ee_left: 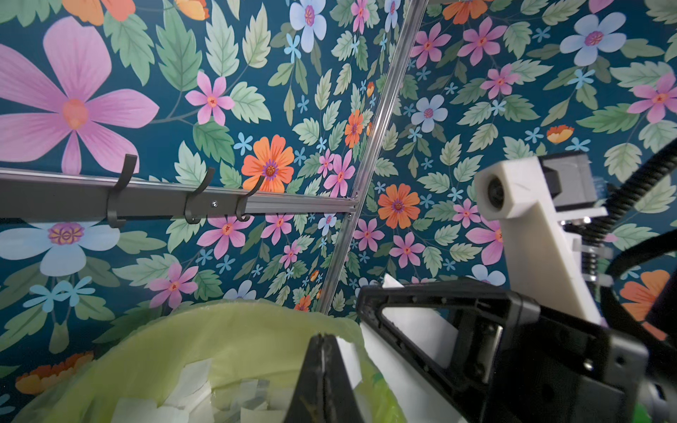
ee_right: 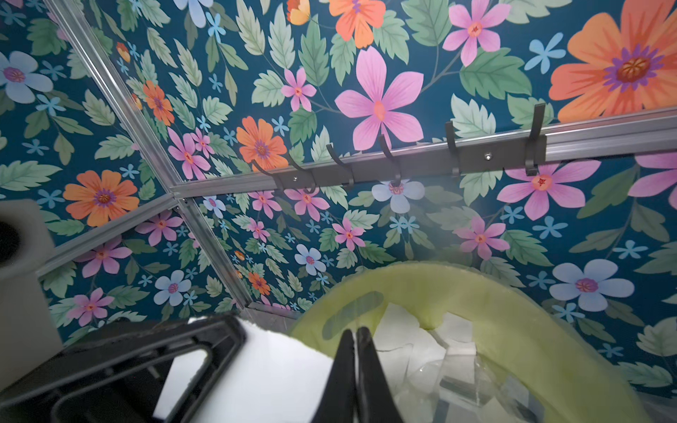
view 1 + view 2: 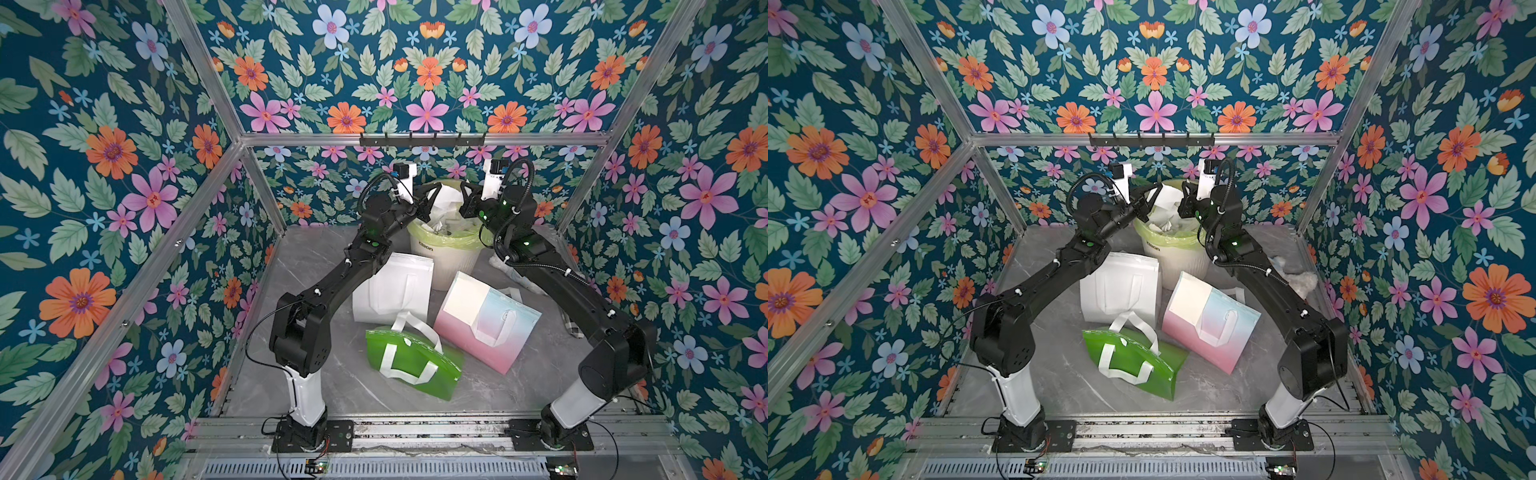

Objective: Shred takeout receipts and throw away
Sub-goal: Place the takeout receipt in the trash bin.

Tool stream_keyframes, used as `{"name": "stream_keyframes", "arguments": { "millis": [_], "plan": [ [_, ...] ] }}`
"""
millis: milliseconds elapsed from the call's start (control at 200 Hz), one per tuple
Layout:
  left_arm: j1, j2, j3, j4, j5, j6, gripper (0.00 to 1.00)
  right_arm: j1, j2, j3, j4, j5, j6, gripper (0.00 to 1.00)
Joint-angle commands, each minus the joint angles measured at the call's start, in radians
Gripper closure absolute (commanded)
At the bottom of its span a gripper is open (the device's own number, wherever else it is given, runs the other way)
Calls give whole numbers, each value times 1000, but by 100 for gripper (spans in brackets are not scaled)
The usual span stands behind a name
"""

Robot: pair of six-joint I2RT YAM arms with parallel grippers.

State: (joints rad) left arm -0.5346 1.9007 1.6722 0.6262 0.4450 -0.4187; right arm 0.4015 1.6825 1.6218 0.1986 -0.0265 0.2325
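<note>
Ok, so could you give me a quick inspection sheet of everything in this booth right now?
Surface: grey marble tabletop.
Job's things: one receipt held over the bin; white scraps lie inside it; a second sheet lies on the pink bag.
Clutter: white bag, green bag, and a crumpled grey wad at the table's edge.
Grippers: left gripper and right gripper are both shut on the receipt, facing each other.
Cables: a black ribbed hose loops at each wrist; no snag seen.
Surroundings: floral walls, metal frame, hook rail with nothing hanging.
</note>
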Motion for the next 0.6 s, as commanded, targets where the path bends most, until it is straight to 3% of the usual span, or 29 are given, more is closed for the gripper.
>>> {"name": "stream_keyframes", "arguments": {
  "millis": [0,230,440,595],
  "plan": [
    [4,49,50,-12,-2,4,100,-12,39,30,-2,-26,-15,100],
    [4,136,140,-92,-20,47,100,-26,79,61,-15,-46,-13,100],
    [4,137,167,-131,-5,45,61,-30,95,75,-22,-53,-9,100],
    [4,123,168,-151,-8,47,51,-35,95,76,-21,-49,-1,100]
  ]
}}
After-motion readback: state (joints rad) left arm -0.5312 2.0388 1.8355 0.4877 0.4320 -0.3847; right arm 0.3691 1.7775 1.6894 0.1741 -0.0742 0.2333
